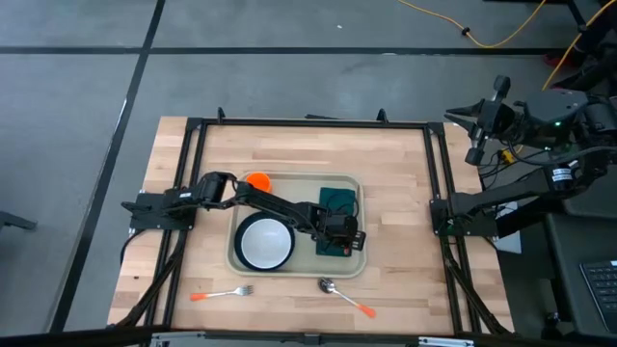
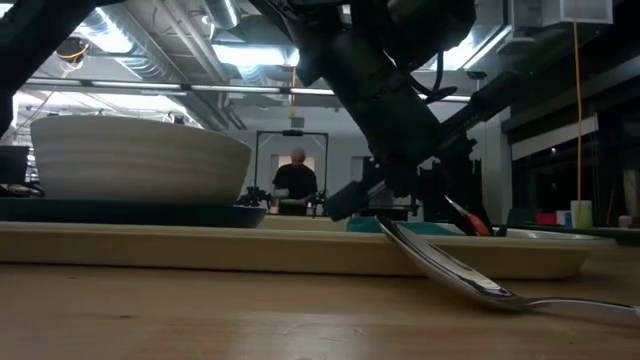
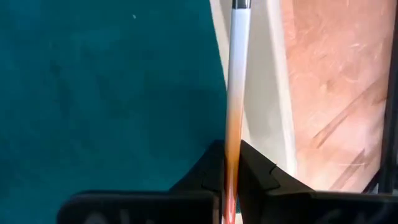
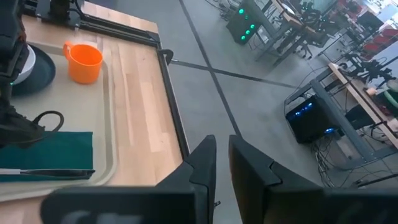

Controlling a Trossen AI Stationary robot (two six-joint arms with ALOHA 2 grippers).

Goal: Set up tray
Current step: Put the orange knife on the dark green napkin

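The tray (image 1: pixel 353 266) sits mid-table and already holds a white bowl (image 1: pixel 265 241) on a dark plate at 9 o'clock, an orange cup (image 1: pixel 257 180) at 11 and a green napkin (image 1: pixel 337 198) at 3. Over that napkin the left gripper (image 1: pixel 344 234) has its fingers clamped on an orange-handled utensil (image 3: pixel 236 93). A fork (image 1: pixel 220 293) and spoon (image 1: pixel 344 294) remain on the table. The right gripper (image 4: pixel 222 163), fingers nearly shut and empty, waits off the table's 3 o'clock edge.

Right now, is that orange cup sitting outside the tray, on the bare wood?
No, the orange cup stands inside the tray, in its far left corner, as the high view shows.
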